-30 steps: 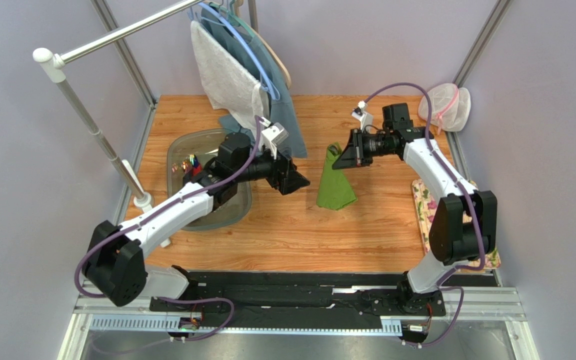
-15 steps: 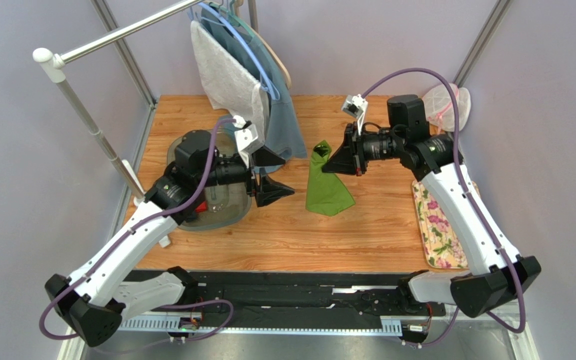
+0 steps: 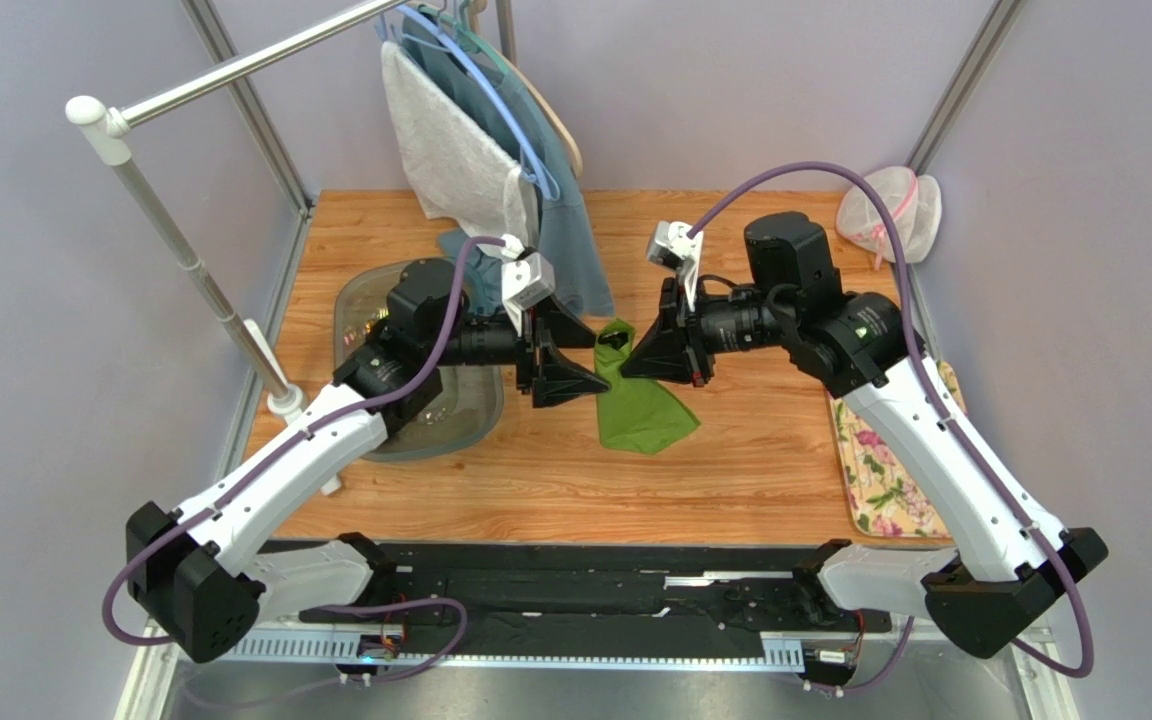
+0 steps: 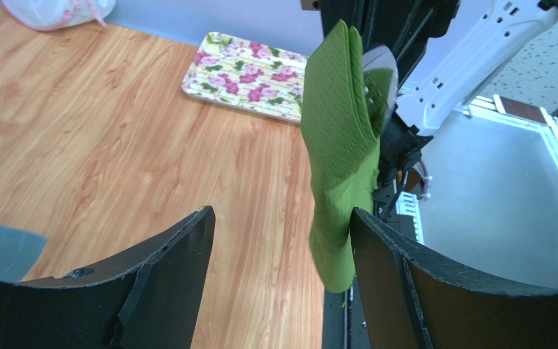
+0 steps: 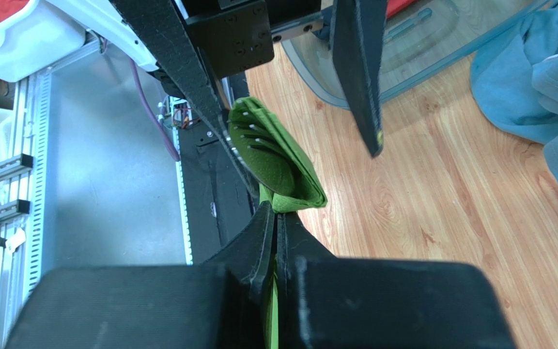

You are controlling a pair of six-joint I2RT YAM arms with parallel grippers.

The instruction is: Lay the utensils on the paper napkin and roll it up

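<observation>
One green napkin (image 3: 642,413) hangs over the middle of the table (image 3: 717,465), folded into a long strip. Its top end is pinched in the right gripper (image 3: 630,357), whose jaws are closed flat on the paper. In the right wrist view a thin green edge runs down between the two pressed fingers (image 5: 260,240). Whether the strip's lower end touches the wood cannot be told.

The left gripper (image 3: 599,362) faces it from the left with its jaws wide apart, holding nothing. Its two fingers (image 4: 165,291) stand either side of the hanging strip. The strip lies just beside one finger and well apart from the other, and contact cannot be judged.

Something pale and rounded shows inside the upper fold in the left wrist view. What it is cannot be told.

On the left of the table stands one clear tub (image 3: 470,428), partly under the left arm. There are small coloured items at its left edge, too small to count. One flowered mat (image 3: 883,480) lies along the right edge. One teal garment (image 3: 579,255) and one white towel (image 3: 447,143) hang from the rail (image 3: 267,60) at the far left. One white mesh pouch (image 3: 890,210) with pink trim sits in the far right corner.
</observation>
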